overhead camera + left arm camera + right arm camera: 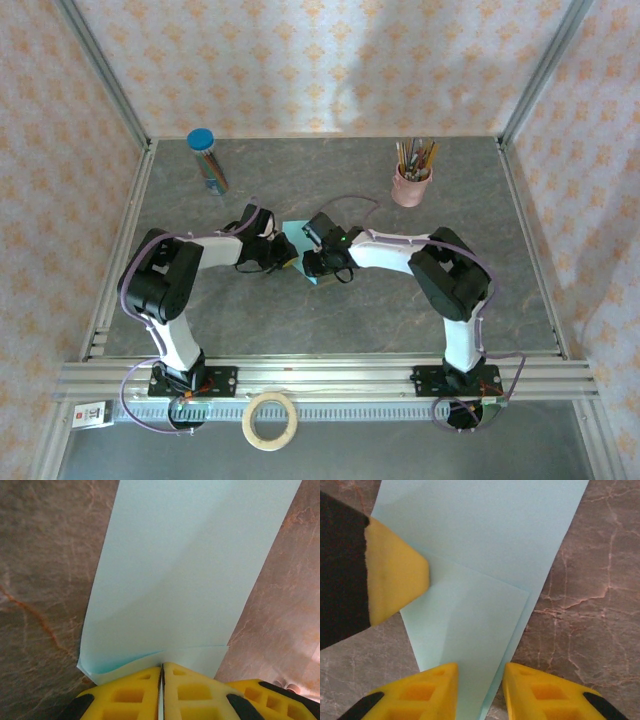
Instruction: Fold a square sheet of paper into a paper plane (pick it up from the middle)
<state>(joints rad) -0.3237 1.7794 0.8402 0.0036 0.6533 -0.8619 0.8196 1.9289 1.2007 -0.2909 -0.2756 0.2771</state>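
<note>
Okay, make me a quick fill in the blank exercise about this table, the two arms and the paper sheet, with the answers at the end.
The left tool is ___ on an edge of the square sheet of paper.
The right tool is ___, with the sheet running between its fingers.
The cup of pencils at the back right is ___ in colour.
The tube at the back left has a ___ lid.
Missing words: shut, open, pink, blue.
</note>
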